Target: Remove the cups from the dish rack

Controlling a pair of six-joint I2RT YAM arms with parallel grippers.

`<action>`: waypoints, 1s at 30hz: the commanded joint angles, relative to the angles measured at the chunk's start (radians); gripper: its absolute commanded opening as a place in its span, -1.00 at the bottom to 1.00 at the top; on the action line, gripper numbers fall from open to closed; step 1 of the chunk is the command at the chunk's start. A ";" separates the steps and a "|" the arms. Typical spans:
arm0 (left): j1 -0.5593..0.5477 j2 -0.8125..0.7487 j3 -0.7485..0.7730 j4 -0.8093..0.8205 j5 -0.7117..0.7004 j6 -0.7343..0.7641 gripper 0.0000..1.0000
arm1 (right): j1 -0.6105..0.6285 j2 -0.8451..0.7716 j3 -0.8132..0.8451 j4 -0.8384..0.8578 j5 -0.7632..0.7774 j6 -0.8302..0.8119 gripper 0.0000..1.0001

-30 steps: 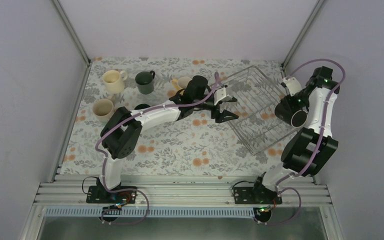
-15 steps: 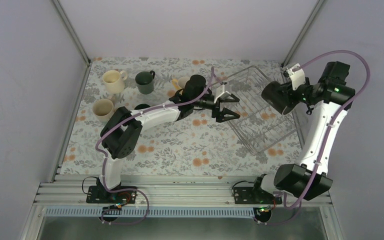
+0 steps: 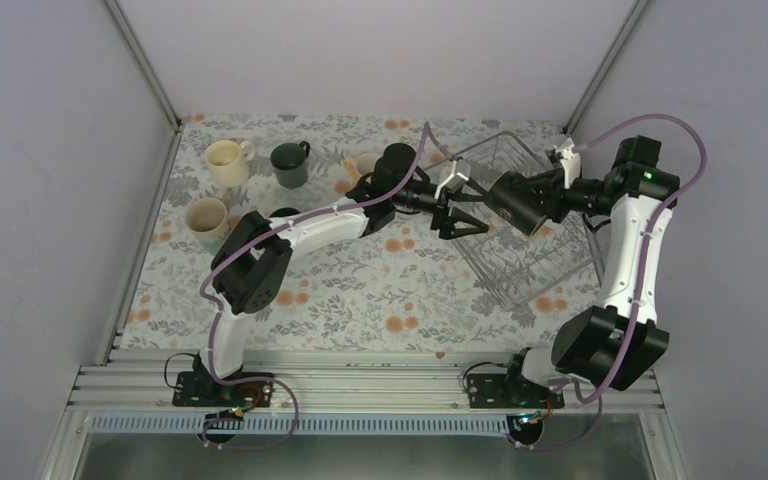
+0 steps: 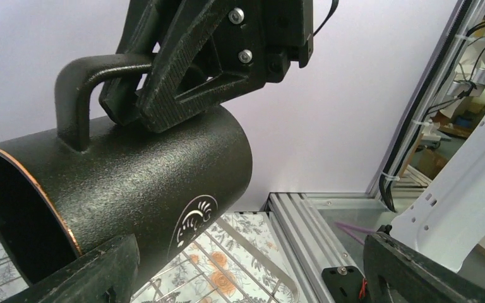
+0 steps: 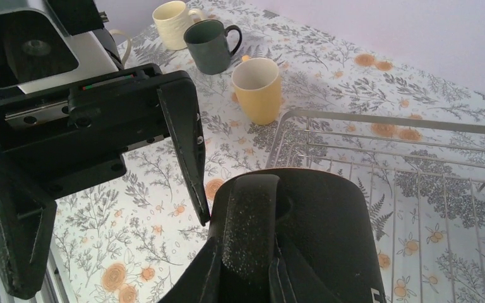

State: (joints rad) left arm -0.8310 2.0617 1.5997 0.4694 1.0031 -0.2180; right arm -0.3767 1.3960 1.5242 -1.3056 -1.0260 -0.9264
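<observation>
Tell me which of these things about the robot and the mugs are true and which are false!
1. The right gripper clamps the black speckled ceramic mug by its handle. True.
2. The left gripper is shut. False: its jaws stand wide open, empty.
3. The yellow ceramic mug sits inside the silver wire dish rack. False: it stands on the flowered table beside the rack.
4. The dark green ceramic mug stands upright on the table. True.

No word or number can be read anywhere; the only sign is a small white round emblem (image 4: 192,218) of curved strokes, without legible lettering, printed on the side of the black, rough-textured ceramic mug (image 4: 145,170).
</observation>
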 commanded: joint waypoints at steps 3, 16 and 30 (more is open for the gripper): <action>-0.007 0.060 0.053 -0.029 -0.003 0.048 0.76 | 0.029 -0.039 -0.016 0.020 -0.205 -0.021 -0.93; 0.012 -0.071 -0.075 -0.083 -0.132 0.249 0.78 | 0.038 -0.078 -0.018 0.034 -0.090 0.021 -0.93; 0.033 -0.037 -0.039 -0.028 -0.078 0.177 0.76 | 0.045 -0.102 -0.051 0.024 -0.130 0.004 -0.93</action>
State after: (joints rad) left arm -0.8001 2.0048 1.5093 0.3862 0.8646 0.0029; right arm -0.3408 1.3197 1.4700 -1.3029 -1.0462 -0.9157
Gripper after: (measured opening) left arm 0.889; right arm 0.128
